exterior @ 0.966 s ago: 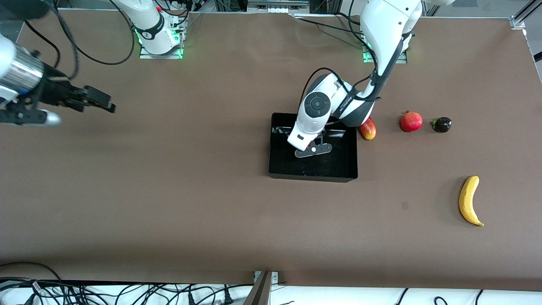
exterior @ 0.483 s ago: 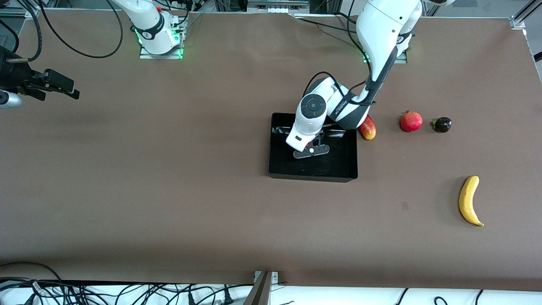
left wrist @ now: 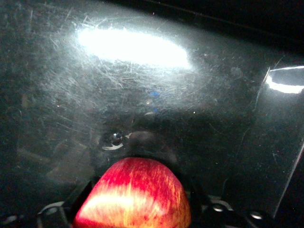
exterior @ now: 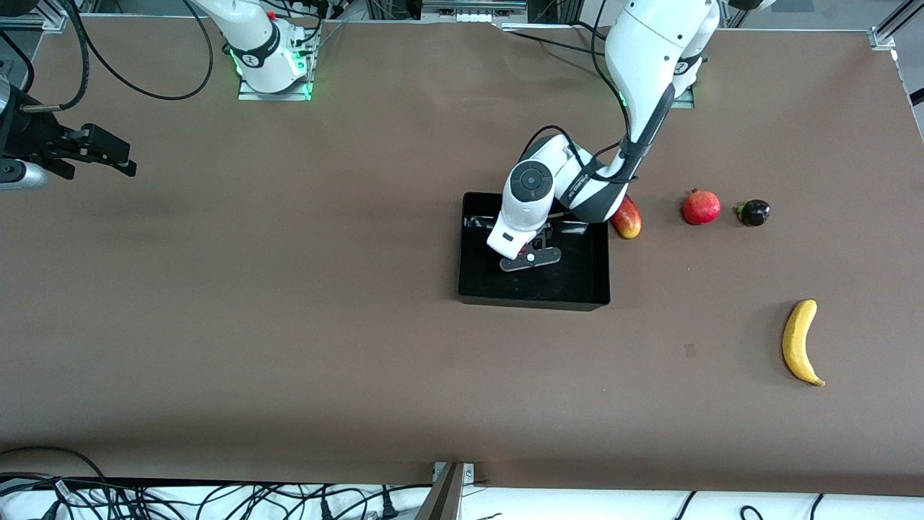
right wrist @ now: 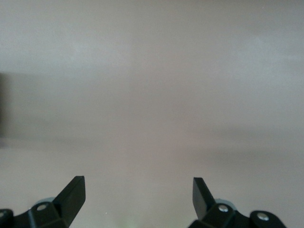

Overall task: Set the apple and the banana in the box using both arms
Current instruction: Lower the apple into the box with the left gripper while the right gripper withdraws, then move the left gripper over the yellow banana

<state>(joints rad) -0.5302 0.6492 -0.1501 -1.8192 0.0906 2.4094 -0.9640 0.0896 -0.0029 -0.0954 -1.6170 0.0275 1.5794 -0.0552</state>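
Note:
The black box sits mid-table. My left gripper is down inside it. In the left wrist view the red, yellow-streaked apple fills the space between the jaws, just above the box's glossy scratched floor. In the front view the hand hides the apple. The yellow banana lies alone on the table, nearer the front camera than the box and toward the left arm's end. My right gripper hangs open and empty over bare table at the right arm's end, its fingertips wide apart.
Beside the box toward the left arm's end lie a red-yellow mango, a red pomegranate and a small dark fruit in a row. Cables run along the table's front edge.
My right gripper has drawn back toward the right arm's end of the table. The left arm has shifted only slightly over the box.

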